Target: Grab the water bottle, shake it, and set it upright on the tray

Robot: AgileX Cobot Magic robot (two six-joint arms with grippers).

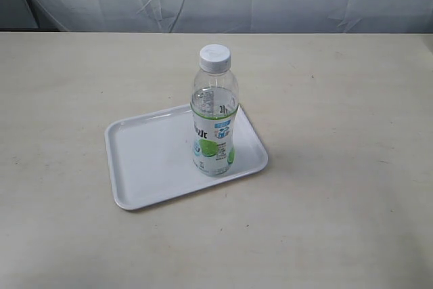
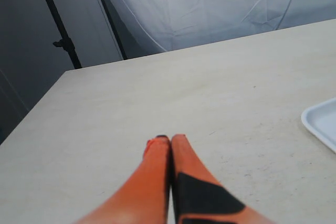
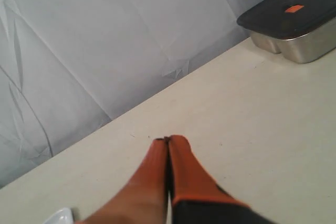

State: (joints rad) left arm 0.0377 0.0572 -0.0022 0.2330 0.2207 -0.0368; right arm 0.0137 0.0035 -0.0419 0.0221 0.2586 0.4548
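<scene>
The water bottle (image 1: 215,113) stands upright on the right part of the white tray (image 1: 145,160), white cap on top, label facing the camera. No gripper shows in the exterior view. In the left wrist view my left gripper (image 2: 169,139) hangs over bare table, its orange fingers pressed together with nothing between them; a corner of the tray (image 2: 321,121) shows at the frame's edge. My right gripper (image 3: 168,140) is likewise shut and empty above the table, with a small bit of the tray (image 3: 60,216) at the frame's bottom edge.
A metal container with a dark lid (image 3: 291,19) sits on the table near the white backdrop cloth (image 3: 105,40). A black stand (image 2: 63,40) rises beyond the table's edge in the left wrist view. Beige tabletop (image 1: 338,201) surrounds the tray.
</scene>
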